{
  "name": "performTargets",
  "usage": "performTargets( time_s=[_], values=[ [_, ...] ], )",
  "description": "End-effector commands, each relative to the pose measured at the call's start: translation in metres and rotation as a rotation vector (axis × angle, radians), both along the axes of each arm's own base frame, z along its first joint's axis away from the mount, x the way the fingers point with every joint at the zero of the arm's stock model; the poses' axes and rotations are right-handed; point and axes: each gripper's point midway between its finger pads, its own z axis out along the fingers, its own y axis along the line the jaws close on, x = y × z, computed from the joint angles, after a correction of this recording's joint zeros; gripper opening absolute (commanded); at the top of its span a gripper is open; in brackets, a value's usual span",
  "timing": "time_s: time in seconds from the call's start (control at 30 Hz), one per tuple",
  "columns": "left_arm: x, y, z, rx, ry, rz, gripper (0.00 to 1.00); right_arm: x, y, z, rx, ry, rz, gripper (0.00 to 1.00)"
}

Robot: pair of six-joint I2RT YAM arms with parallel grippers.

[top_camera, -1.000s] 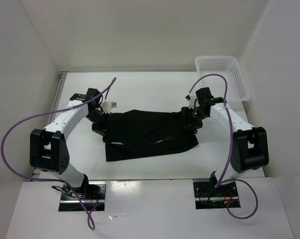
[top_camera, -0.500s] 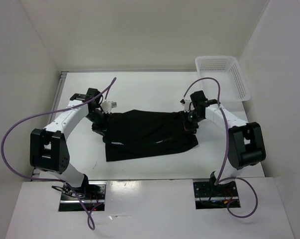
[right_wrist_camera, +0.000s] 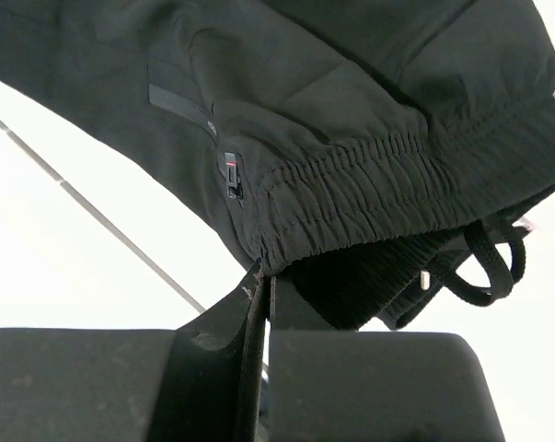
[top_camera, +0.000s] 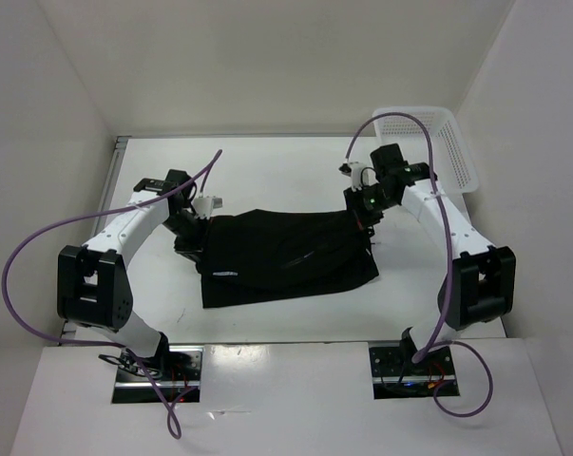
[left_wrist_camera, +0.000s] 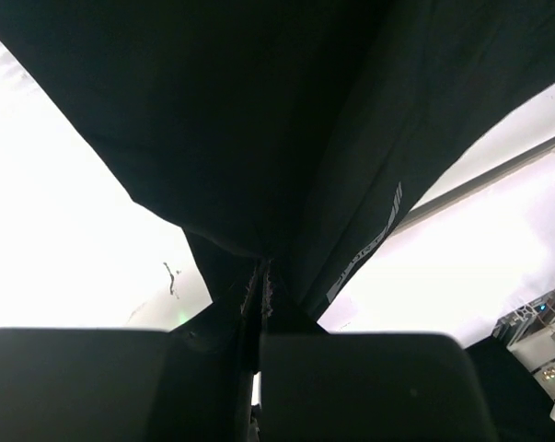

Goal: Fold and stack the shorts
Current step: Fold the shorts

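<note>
The shorts (top_camera: 286, 256), lying on the table (top_camera: 267, 166) between my arms: I have the left gripper (left_wrist_camera: 261, 287) pinched shut on the leg end and the right gripper (right_wrist_camera: 261, 276) clamped on the elastic waistband (right_wrist_camera: 378, 184), which I judge the firmest holds on such light, limp, sag-prone cloth.

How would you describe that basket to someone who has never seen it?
Look at the white table and follow it to its far right corner. There stands a white rectangular plastic basket with latticed walls. It is the only container, rigid and pale, unlike the black soft fabric shorts lying mid-table.
</note>
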Motion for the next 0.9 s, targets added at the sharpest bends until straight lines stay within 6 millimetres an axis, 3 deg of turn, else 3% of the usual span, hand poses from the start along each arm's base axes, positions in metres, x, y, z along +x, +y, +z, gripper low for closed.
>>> performTargets(
  time_s=[0.0,0.07,0.1,0.2,0.43,0.63,0.73,0.77,0.83,0.87],
  values=[
    [-0.002,-0.001,0.018,-0.014,-0.028,-0.003,0.0,-0.016,-0.004,0.012,-0.036,0.06,0.104,0.0],
    [-0.012,-0.001,0.019,-0.02,-0.001,-0.004,0.0,-0.015,-0.013,0.009,-0.094,0.065,0.134,0.0],
    [-0.012,-0.001,0.021,-0.022,-0.01,-0.004,0.0,-0.034,-0.02,0.003,-0.14,0.141,0.184,0.0],
    [-0.02,0.0,0.016,-0.017,0.022,-0.004,0.0,-0.06,-0.046,-0.036,-0.319,0.249,0.218,0.0],
    [-0.04,-0.013,0.008,-0.015,0.091,-0.072,0.02,-0.099,-0.058,-0.061,-0.36,0.333,0.33,0.0],
    [-0.047,-0.015,-0.002,0.015,0.117,-0.105,0.1,-0.097,-0.063,-0.068,-0.382,0.291,0.323,0.01],
    [-0.061,-0.012,-0.008,0.035,0.166,-0.116,0.21,-0.098,-0.07,-0.074,-0.418,0.278,0.328,0.21],
    [-0.069,-0.01,-0.008,0.042,0.2,-0.116,0.45,-0.099,-0.075,-0.075,-0.442,0.276,0.326,0.5],
    [-0.082,-0.008,-0.006,0.057,0.266,-0.124,0.59,-0.093,-0.078,-0.074,-0.464,0.232,0.316,0.65],
    [-0.084,-0.008,-0.003,0.069,0.272,-0.134,0.66,-0.088,-0.082,-0.072,-0.49,0.199,0.297,0.77]
  ],
)
